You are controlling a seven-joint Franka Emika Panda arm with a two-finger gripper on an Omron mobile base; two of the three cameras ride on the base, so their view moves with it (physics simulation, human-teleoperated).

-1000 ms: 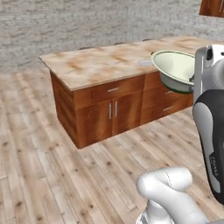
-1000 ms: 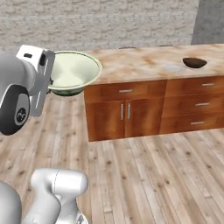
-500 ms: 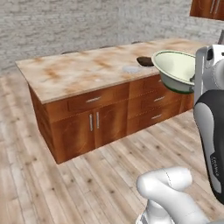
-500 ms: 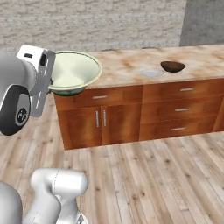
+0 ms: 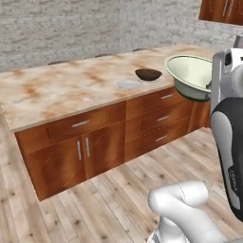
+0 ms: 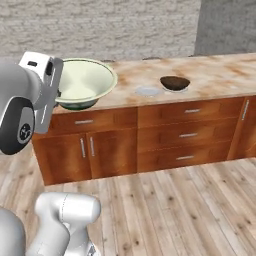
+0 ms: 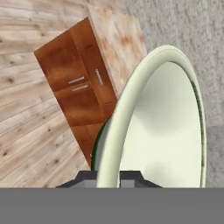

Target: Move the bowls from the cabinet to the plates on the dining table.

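I've got the cream bowl (image 5: 189,76) pinched by its rim in the tool (image 7: 108,176), one finger (image 7: 130,176) inside the rim and the other outside. It hangs in the air in front of the table (image 6: 220,75), off its near edge. The dark brown bowl (image 6: 174,83) sits on a white plate on the marbled top, with another just beside it. A corner of the cabinet (image 5: 223,10) peeks in top right.
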